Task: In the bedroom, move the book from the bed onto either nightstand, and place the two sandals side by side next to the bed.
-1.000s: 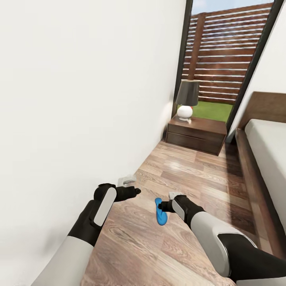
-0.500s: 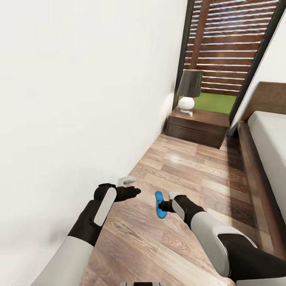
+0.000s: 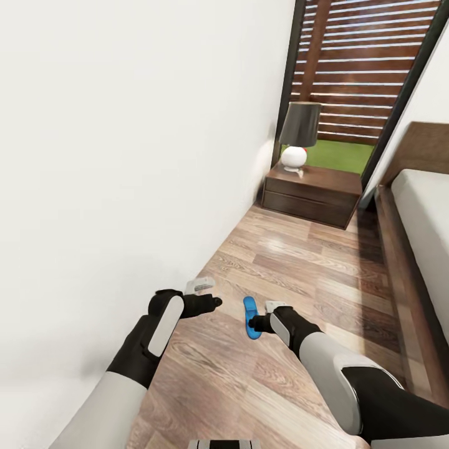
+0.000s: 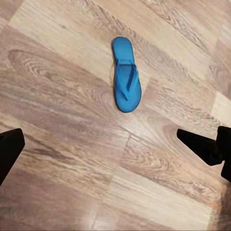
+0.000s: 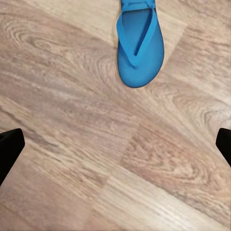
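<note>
Head view gives us a narrow strip of wood floor (image 3: 293, 268) running between a white wall (image 3: 125, 156) and the bed (image 3: 430, 231), whose off-white mattress and brown frame line the right edge. One blue sandal (image 3: 251, 317) lies flat on the planks, between the two arms and just in front of the right pincer (image 3: 260, 322), which is low over the floor; whether the two touch I cannot tell from here. Left pincer (image 3: 211, 300) hovers nearby, close to the wall. Left wrist view shows the same sandal (image 4: 126, 75) strap up on the boards, well clear of the two dark fingertips (image 4: 199, 144) at the frame edges, so that pincer is spread wide with nothing in it. Right wrist view has the sandal (image 5: 140, 45) ahead of its own parted fingertips (image 5: 9, 144), again gaping and empty. At the far end stands the nightstand (image 3: 312, 194), dark brown, drawer closed, carrying a lamp (image 3: 298, 134) with a grey shade on a white round base. Behind it a glass door (image 3: 362, 81) looks onto a slatted fence and grass.
</note>
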### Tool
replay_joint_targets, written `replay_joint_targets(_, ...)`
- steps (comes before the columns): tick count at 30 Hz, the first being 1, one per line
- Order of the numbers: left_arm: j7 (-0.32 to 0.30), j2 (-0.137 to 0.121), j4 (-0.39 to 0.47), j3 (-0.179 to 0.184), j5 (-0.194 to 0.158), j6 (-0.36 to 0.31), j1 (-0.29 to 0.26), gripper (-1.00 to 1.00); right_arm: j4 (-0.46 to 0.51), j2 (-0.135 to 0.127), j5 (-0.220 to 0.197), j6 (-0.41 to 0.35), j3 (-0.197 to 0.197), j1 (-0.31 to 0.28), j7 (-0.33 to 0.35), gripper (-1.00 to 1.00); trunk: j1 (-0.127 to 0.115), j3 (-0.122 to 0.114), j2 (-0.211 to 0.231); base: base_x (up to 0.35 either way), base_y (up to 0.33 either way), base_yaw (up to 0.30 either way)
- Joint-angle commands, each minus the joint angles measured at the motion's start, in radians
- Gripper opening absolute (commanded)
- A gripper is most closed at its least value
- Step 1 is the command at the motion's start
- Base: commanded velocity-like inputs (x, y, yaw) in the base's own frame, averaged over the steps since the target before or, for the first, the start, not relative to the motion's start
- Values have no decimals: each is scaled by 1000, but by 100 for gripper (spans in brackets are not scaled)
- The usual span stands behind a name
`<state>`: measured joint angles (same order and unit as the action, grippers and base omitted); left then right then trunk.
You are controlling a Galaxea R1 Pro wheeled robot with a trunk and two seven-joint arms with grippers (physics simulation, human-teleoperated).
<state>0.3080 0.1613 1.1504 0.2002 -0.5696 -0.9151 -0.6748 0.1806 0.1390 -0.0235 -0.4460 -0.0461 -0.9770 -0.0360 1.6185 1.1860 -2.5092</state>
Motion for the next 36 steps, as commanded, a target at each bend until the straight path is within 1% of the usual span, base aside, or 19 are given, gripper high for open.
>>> replay_joint_targets(1, 10, 0, 1, 1, -10, -2, 0, 100, 2, 1, -3, -5, -5, 0, -4, 100, 0, 1, 0, 61, 0, 0)
replay_joint_targets(2, 15, -1, -3, 22, -9, -1, 0, 100, 2, 1, -3, -5, -5, 0, -4, 100, 0, 1, 0, 157, 0, 0)
replay_joint_targets(3, 16, -2, -4, 34, -9, 0, 0, 100, 2, 1, -3, -5, -5, 0, -4, 100, 0, 1, 0, 192, 0, 0)
replay_joint_targets(4, 18, -2, -5, 43, -9, 0, -1, 100, 2, 1, -3, -5, -5, 0, -4, 100, 0, 1, 0, 219, 0, 0)
replay_joint_targets(5, 18, -2, -5, 43, -9, 0, -1, 100, 2, 1, -3, -5, -5, 0, -4, 100, 0, 1, 0, 241, 0, 0)
replay_joint_targets(7, 21, -4, -9, 66, -10, 2, -1, 100, 2, 2, -3, -5, -5, 0, -5, 100, 0, 1, 0, 272, 0, 0)
replay_joint_targets(16, 20, -6, -11, 80, -9, 5, -1, 100, 2, 2, -3, -6, -5, 0, -5, 100, 0, 1, 0, 277, 0, 0)
replay_joint_targets(26, 18, 0, -6, 84, -17, 8, -2, 100, 2, 1, -3, -9, -5, 0, -4, 100, 0, 1, 0, 72, 0, 0)
replay_joint_targets(28, 18, 2, -4, 84, -30, 8, -2, 100, 2, 1, -3, -10, -5, 0, -4, 100, 0, 1, 0, 16, 0, 0)
replay_joint_targets(31, 20, 3, -1, 84, -64, 9, -2, 100, 2, 2, -4, -11, -5, 0, -4, 100, 0, 1, 0, 9, 0, 0)
replay_joint_targets(33, 22, 4, -1, 85, -92, 9, -2, 100, 2, 2, -4, -12, -5, 0, -4, 100, 1, 9, -1, 5, 0, 0)
replay_joint_targets(34, 22, 4, -1, 85, -92, 9, -2, 100, 2, 2, -4, -12, -5, 0, -4, 100, 1, 12, -1, 5, 0, 0)
replay_joint_targets(36, 23, 4, 1, 87, -121, 10, -4, 100, 2, 2, -4, -13, -5, 0, -4, 100, 2, 20, -1, 3, 0, 0)
